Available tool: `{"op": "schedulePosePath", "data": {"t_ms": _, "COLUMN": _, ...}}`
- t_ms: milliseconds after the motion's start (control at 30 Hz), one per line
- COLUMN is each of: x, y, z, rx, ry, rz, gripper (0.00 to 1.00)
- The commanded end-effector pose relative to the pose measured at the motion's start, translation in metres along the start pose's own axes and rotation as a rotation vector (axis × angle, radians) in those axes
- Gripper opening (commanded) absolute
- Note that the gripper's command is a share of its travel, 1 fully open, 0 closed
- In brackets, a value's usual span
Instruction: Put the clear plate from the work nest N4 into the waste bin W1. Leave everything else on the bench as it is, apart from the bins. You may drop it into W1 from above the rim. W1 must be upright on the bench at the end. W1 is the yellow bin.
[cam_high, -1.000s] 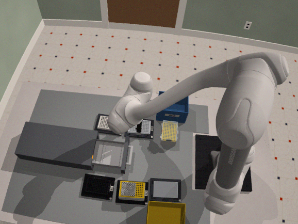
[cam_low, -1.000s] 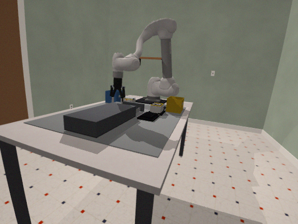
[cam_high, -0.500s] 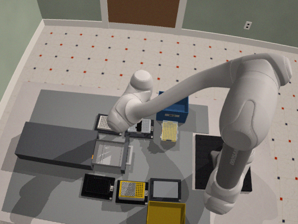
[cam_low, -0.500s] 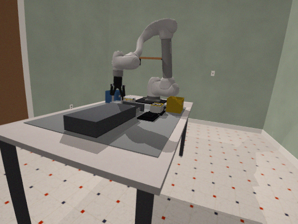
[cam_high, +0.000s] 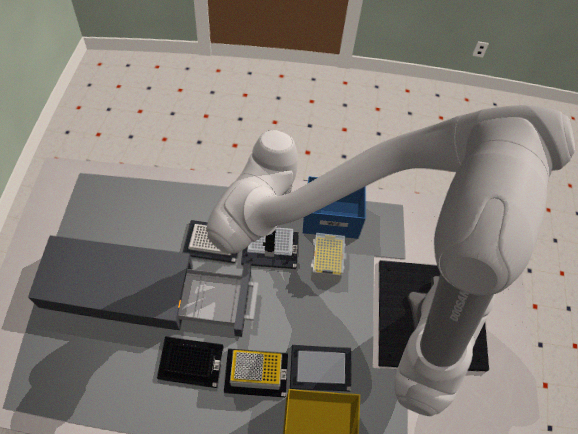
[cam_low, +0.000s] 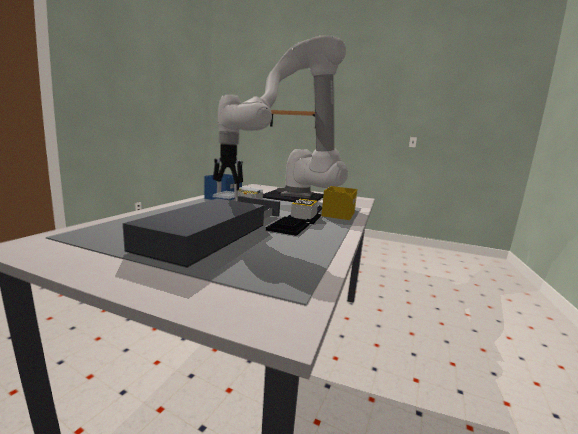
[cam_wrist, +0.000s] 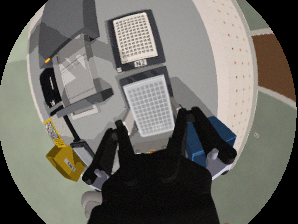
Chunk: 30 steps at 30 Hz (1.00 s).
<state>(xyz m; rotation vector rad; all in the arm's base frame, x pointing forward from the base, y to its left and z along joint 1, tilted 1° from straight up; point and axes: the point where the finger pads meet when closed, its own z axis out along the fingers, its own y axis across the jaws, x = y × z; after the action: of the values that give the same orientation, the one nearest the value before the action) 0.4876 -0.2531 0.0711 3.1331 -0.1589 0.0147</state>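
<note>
The clear plate (cam_high: 278, 241) lies over a dark work nest in the back row of the bench, partly hidden by my arm. My gripper (cam_high: 270, 246) points straight down and is shut on the plate across its short sides. In the wrist view the clear plate (cam_wrist: 149, 104) sits between the fingers of my gripper (cam_wrist: 151, 108), with the nest's dark frame showing around it. I cannot tell whether it touches the nest. In the side view my gripper (cam_low: 227, 186) stands low over the bench. The yellow bin W1 (cam_high: 322, 411) stands upright at the front edge; it also shows in the side view (cam_low: 340, 202).
A white plate in a nest (cam_high: 202, 238) is left of my gripper and a loose yellow plate (cam_high: 328, 254) is to its right. A blue bin (cam_high: 336, 210) stands behind. A long grey box (cam_high: 107, 282) and an open tray (cam_high: 215, 300) lie in the middle. Three more nests (cam_high: 256, 369) line the front.
</note>
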Motion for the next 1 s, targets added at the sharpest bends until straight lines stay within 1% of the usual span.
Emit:
{"op": "schedulePosePath", "data": {"t_ms": 0, "x": 0.0, "y": 0.0, "z": -0.004, "rx": 0.0, "ry": 0.0, "rz": 0.0, "gripper": 0.1}}
{"op": "schedulePosePath", "data": {"t_ms": 967, "x": 0.0, "y": 0.0, "z": -0.04, "rx": 0.0, "ry": 0.0, "rz": 0.0, "gripper": 0.1}}
